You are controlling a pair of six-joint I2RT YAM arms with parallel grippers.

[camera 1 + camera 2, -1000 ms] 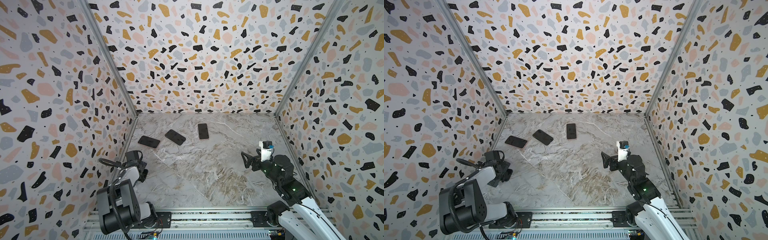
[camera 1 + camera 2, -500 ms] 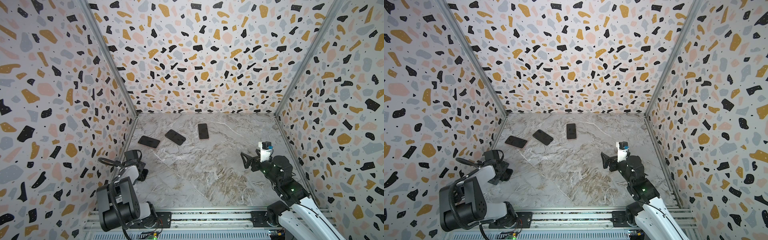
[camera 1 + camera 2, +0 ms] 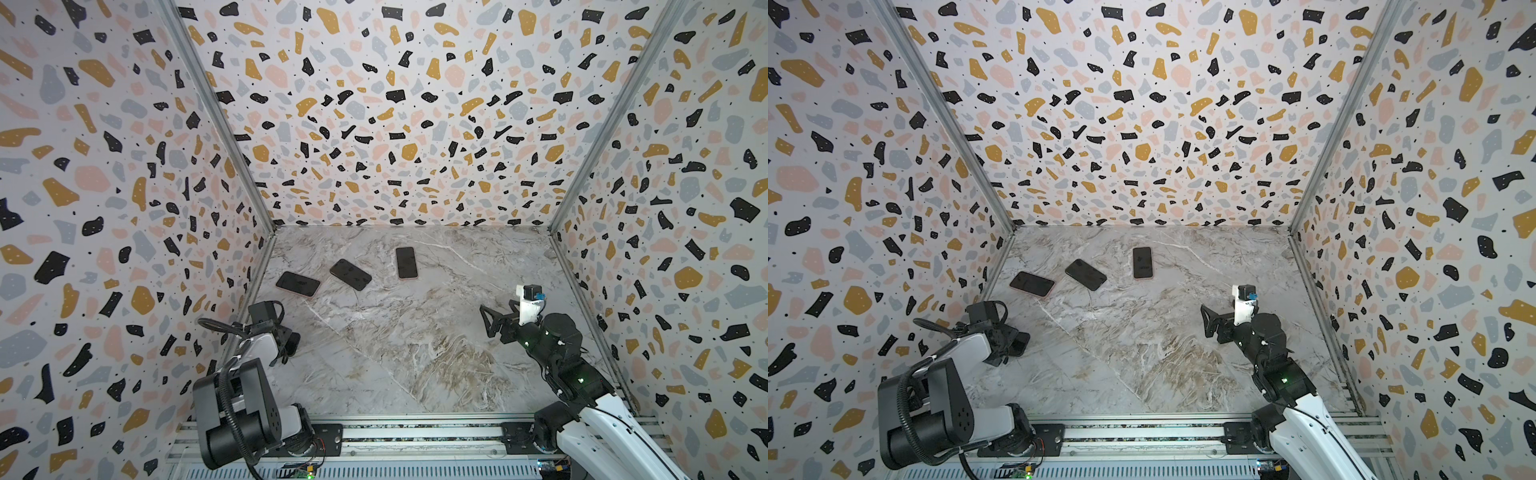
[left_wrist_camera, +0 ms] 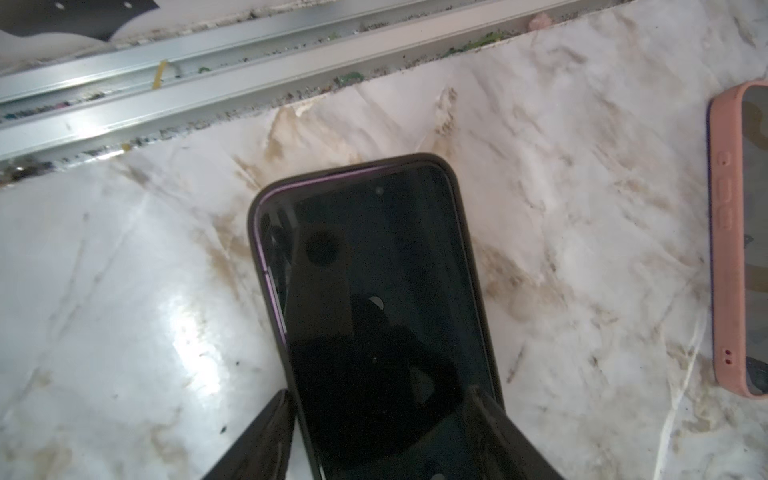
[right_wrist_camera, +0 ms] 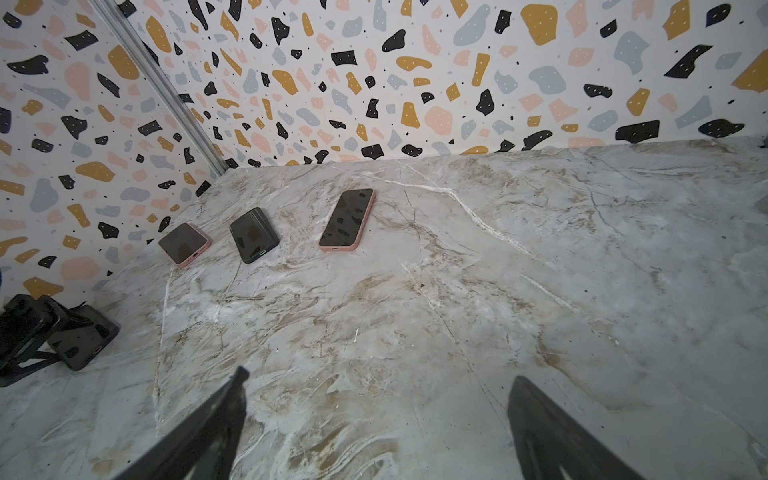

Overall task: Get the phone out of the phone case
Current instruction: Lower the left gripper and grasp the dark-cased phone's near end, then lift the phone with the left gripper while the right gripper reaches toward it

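The left gripper [image 4: 380, 390] is closing on the black-cased phone [image 4: 374, 266] from its sides — the right gripper [image 5: 379, 375] hangs spread wide above the marble table [image 5: 540, 270].

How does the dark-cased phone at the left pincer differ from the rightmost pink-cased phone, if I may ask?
Case: the dark-cased phone has a black case; the pink-cased phone has a pink one.
Place: the dark-cased phone lies between the fingers of the left pincer, at the left edge of the table; the pink-cased phone lies farther back, with no pincer near it.
Shared: both lie screen up, screens dark, in their cases.
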